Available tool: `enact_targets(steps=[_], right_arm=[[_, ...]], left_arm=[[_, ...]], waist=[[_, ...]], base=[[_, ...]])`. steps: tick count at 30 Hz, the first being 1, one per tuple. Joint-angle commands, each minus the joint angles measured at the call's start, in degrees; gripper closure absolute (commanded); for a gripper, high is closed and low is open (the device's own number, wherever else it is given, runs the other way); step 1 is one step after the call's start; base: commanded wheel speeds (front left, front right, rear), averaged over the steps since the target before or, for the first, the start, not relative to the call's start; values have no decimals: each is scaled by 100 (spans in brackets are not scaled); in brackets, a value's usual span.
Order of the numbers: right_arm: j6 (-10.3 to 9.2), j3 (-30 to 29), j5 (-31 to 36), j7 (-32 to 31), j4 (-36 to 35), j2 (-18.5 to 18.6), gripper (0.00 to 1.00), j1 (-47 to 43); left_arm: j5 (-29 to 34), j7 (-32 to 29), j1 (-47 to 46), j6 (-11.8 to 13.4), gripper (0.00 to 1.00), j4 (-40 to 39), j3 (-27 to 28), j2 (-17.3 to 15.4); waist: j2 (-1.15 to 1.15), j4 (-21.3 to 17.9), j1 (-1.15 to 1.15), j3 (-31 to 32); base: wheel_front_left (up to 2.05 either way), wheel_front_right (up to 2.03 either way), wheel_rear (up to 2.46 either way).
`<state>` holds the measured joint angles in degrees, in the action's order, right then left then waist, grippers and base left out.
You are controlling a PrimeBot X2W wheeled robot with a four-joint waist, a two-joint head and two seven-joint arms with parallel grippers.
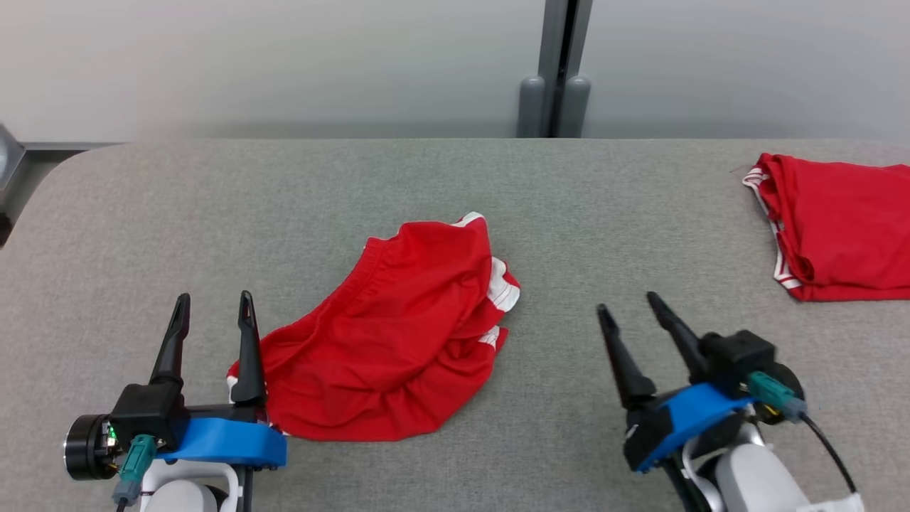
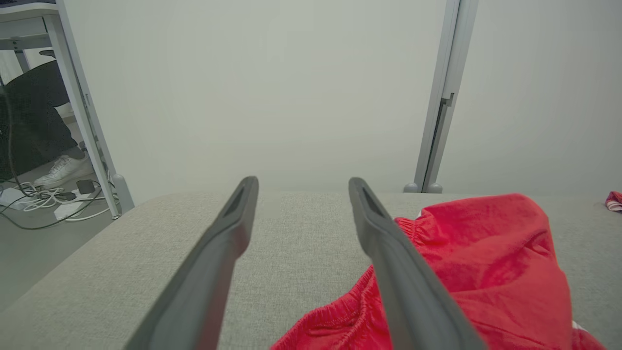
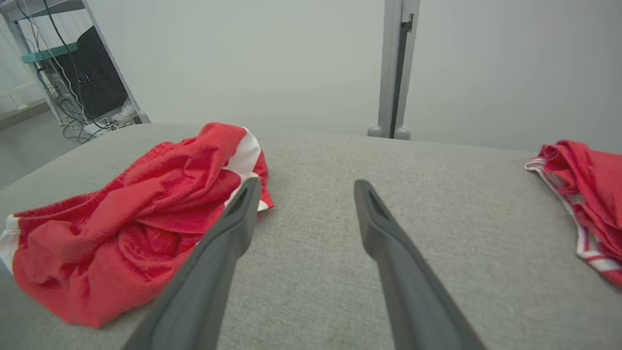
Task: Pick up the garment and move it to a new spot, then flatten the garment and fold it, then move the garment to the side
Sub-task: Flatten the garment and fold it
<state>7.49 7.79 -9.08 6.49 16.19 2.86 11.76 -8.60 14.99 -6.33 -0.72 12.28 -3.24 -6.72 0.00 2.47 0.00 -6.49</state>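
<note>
**Operator:** State location of the garment [image 1: 398, 334].

**Technician:** Heaped at the centre of the grey table [image 1: 426, 178]. Crumpled, waistband bunched, white trim showing at the far side. Neither flat nor folded.

**Operator:** Report the left gripper [image 1: 215, 296].

**Technician:** Jaws spread wide, nothing between them. Fingers low over the table, pointing away from the robot. Inner finger at the heap's near-left corner; touching or just beside, cannot tell.

**Operator:** Report the right gripper [image 1: 627, 301].

**Technician:** Likewise spread wide and empty. Well apart from the heap on its other side, fingers angled slightly inward.

**Operator:** Reason for that arrangement?

**Technician:** Judged as a bracket: one gripper on each side, opened in readiness for a two-point pick, to spread the cloth on lifting instead of balling it.

**Operator:** Note the second red garment [image 1: 839, 227].

**Technician:** Folded, at the far right edge of the table, well apart from the heap. Probably the kind of place meant by "to the side". Leave untouched.

**Operator:** Stage of task?

**Technician:** Judged as the start: pick-up not yet done. Expect limp fabric. Pinch at waistband or hem, not the loose middle, to avoid catching several layers.
</note>
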Motion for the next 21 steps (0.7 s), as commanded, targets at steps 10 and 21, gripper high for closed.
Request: enact_targets(steps=[10,21], right_arm=[[1,976,11,-215,1215,44,0,963],[1,1255,55,-90,2656,26,0,1598]], left_arm=[[-28,26,-270,-48,0,-3,-60,102],[-38,26,-393,-66,0,34,-93,216]], waist=[[0,547,0,-350],[0,942,0,-575]], base=[[0,0,0],[0,0,0]])
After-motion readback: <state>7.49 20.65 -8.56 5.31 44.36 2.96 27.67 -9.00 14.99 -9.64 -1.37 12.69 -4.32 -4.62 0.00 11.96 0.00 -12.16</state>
